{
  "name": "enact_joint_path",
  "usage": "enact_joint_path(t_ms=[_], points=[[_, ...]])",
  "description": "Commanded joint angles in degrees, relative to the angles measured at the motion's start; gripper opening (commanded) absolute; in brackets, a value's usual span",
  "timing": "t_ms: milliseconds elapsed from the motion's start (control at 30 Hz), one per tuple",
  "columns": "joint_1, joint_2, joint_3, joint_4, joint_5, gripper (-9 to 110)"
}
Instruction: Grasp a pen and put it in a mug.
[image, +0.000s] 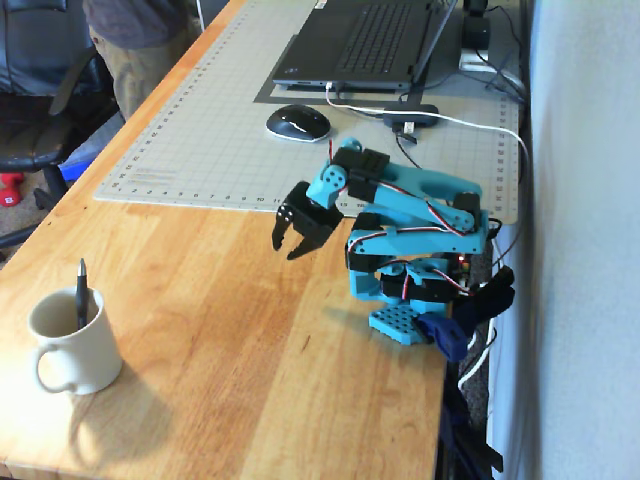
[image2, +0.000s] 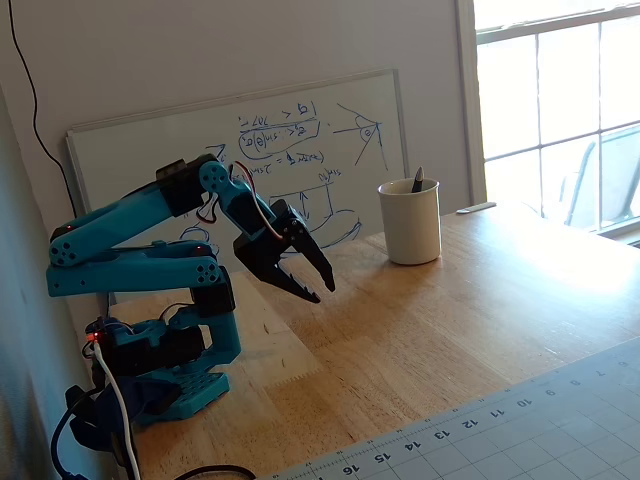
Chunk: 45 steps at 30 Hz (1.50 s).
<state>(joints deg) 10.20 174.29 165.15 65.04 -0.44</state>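
Your pen (image: 81, 292) already stands in the mug (image: 75, 345), long axis nearly upright, its top leaning on the rim. In a fixed view the mug sits well apart from the gripper (image: 296, 240), down and to the left of the jaws. The jaws hang parted and empty, tips pointing down at the wooden table (image: 250, 360). Nothing looks left to grasp.

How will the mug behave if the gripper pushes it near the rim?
The mug looks like ceramic, so probably stiff and fairly heavy; it would likely slide on the smooth wooden table. A push near the rim might tip it, and the pen leaning inside could rattle.
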Motion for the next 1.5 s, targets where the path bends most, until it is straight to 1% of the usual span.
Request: enact_joint_path(t_ms=[0,133,267,433,567,700,933,1200,1467], points=[[0.4,4.9,7.5,-7.1,-0.5,7],[0.3,8.9,15.4,-11.7,-0.4,7],[0.1,10.2,14.2,-8.3,-0.4,7],[-0.2,11.4,14.3,-0.4,-0.6,7],[-0.2,14.6,14.6,0.0,-0.7,7],[-0.2,14.6,14.6,-0.1,-0.6,6],[-0.3,14.7,14.7,0.1,-0.6,2],[-0.4,14.7,14.7,0.0,-0.6,1],[-5.5,14.8,14.7,0.0,-0.4,2]])
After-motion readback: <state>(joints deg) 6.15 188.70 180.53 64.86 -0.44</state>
